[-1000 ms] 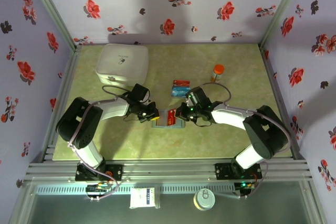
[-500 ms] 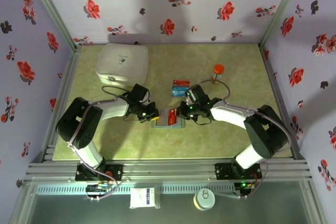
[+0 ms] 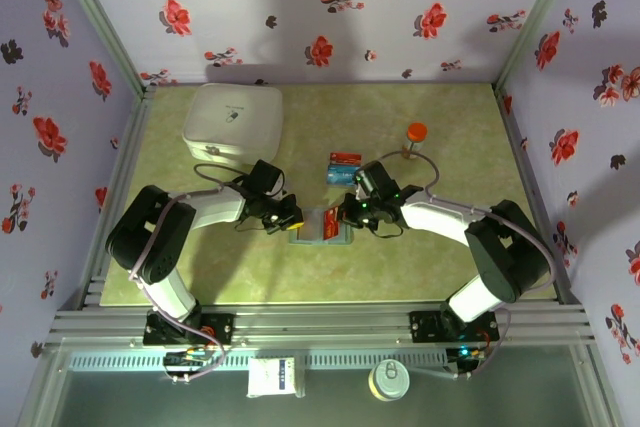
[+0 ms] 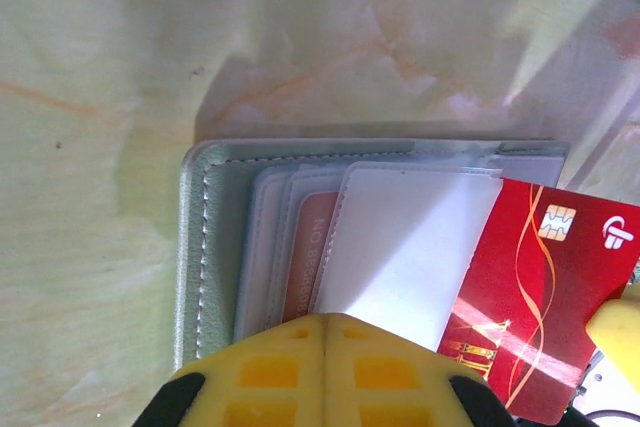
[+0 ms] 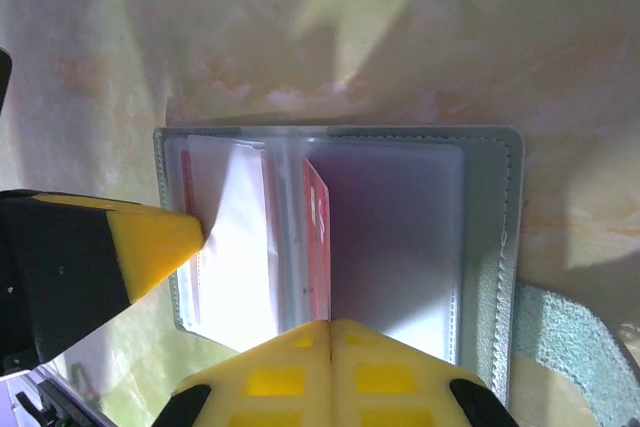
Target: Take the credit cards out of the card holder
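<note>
While half out, red card (image 4: 540, 297) in right jaws

The glossy red plastic card (image 4: 530, 297) bears a white round emblem (image 4: 619, 235) in its corner and a gold chip (image 4: 556, 219) beside it, with no readable words. Faint lettering on the orange card (image 4: 305, 257) behind the clear sleeve is illegible. So is the small dark print on the white rounded-square box (image 3: 232, 122).

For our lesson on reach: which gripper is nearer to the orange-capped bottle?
Right. In the top view, the right gripper is below-left of the orange-capped bottle, over the card holder. The left gripper is farther left, at the holder's other end.
</note>
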